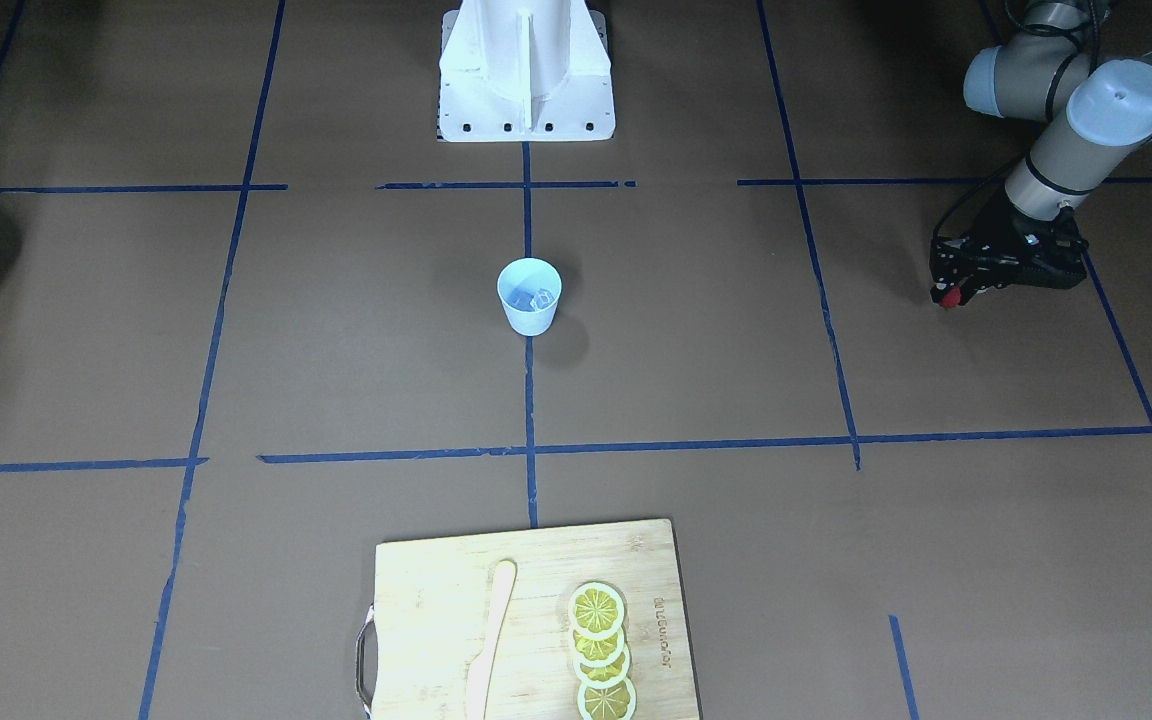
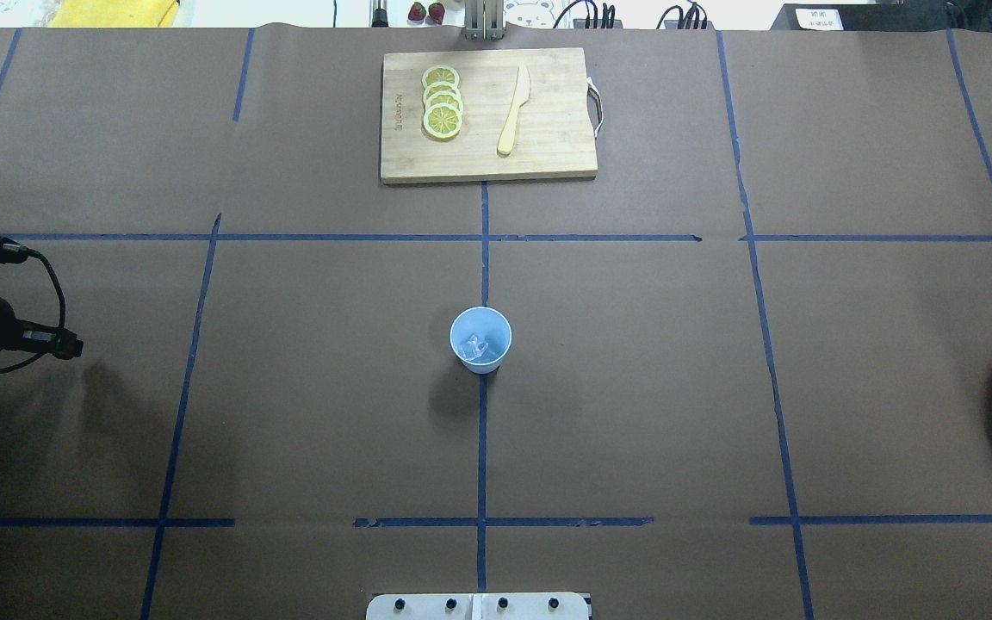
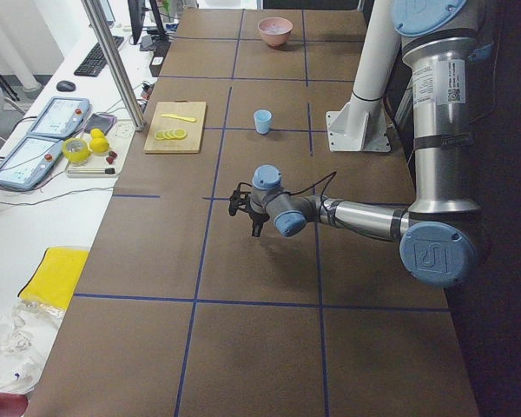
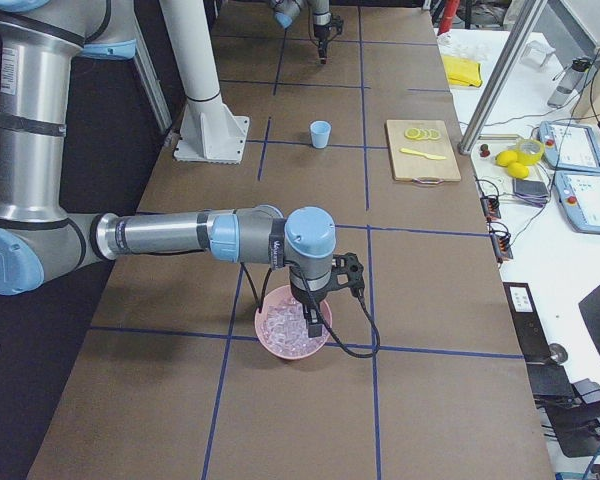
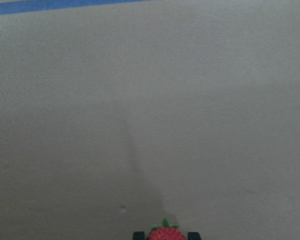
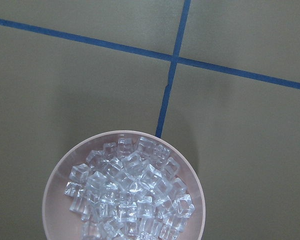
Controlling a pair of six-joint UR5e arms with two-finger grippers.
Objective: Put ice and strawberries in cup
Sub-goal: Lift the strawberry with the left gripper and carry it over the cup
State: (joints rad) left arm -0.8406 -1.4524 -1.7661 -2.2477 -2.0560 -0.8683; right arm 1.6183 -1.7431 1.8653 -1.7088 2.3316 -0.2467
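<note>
cup [image 1: 529, 318]: standing upright at the middle of the table on a blue tape line, well apart from both arms.
ice in the cup [image 2: 474, 349]: a few clear cubes are lying at the bottom, so the ice part is looking at least begun.
strawberry [image 5: 166, 233]: sitting with its green cap showing, pinched between the fingertips of the left gripper [image 1: 949, 294]; it is not in the cup.
left gripper: pressing in on the berry from both sides and hovering over bare brown paper, far out on the robot's left side of the table.
right gripper [image 4: 311, 318]: hanging over the pink bowl [image 6: 52, 175] of ice cubes [image 6: 130, 195] at the robot's right end. Its fingers are showing only in the side view, and they are spread wide, not gripping a cube.
step in hand: as I judge it, the left arm is bringing the strawberry to the cup.
next move: it is calling for a long sideways carry until the berry is hanging low and centred over the cup's mouth, and only then parting the fingers. The mouth is small and the cup is looking light, so a drifting approach is risking a miss or a nudge.
</note>
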